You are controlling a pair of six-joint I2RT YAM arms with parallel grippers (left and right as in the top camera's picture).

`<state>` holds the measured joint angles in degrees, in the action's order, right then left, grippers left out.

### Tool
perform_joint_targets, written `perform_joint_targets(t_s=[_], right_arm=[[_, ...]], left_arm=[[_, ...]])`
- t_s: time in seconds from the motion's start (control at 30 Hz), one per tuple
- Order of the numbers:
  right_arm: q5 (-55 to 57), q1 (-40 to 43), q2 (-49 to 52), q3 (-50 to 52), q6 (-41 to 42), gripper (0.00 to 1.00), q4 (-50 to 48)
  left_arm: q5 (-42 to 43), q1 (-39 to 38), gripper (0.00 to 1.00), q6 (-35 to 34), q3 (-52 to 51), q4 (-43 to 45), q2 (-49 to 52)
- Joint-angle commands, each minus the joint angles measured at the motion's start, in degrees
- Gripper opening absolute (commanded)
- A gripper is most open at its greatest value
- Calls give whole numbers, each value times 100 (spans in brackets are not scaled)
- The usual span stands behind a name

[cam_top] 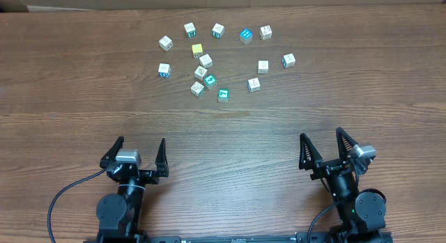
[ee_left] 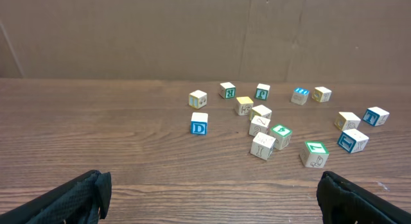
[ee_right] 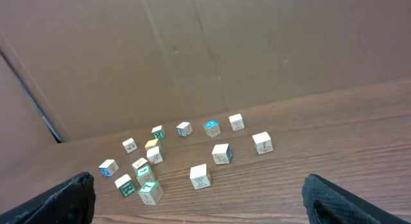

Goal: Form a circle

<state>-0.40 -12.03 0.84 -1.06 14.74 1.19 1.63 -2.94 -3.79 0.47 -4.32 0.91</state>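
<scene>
i see left gripper (cam_top: 140,141) and right gripper (cam_top: 321,134) both spread wide, empty, well apart from the circle (cam_top: 201,72) of cubes.

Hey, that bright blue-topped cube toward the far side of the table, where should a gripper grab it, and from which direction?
Come straight down from above and pinch two opposite side faces of the blue-topped cube. It sits flat on the wood, so square the fingers to its faces. Bare wood shows all around it, and the whitish cube to its right stands apart, so the fingers should fit.

Wooden table (cam_top: 70,76), cardboard backdrop (ee_left: 160,31)
</scene>
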Motion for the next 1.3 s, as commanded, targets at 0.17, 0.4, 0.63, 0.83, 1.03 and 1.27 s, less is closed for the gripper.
perform_joint_targets(t_s=[0.17,0.4,0.63,0.83,1.03,1.27], right_arm=[[-125,17,-68,42,197,100,-256],[-118,22,81,-800,195,100,341],[-79,22,1974,-3119,192,100,1388],[-243,22,4271,-5746,162,100,2763],[-275,22,6553,-8675,149,100,4540],[-726,22,8839,-11617,151,100,6231]], left_arm=[[-55,39,100,170,-20,-13,-63],[-55,39,100,170,-20,-13,-63],[-55,39,100,170,-20,-13,-63],[-55,39,99,170,-20,-13,-63],[-55,39,100,170,-20,-13,-63],[-55,39,100,170,-20,-13,-63]])
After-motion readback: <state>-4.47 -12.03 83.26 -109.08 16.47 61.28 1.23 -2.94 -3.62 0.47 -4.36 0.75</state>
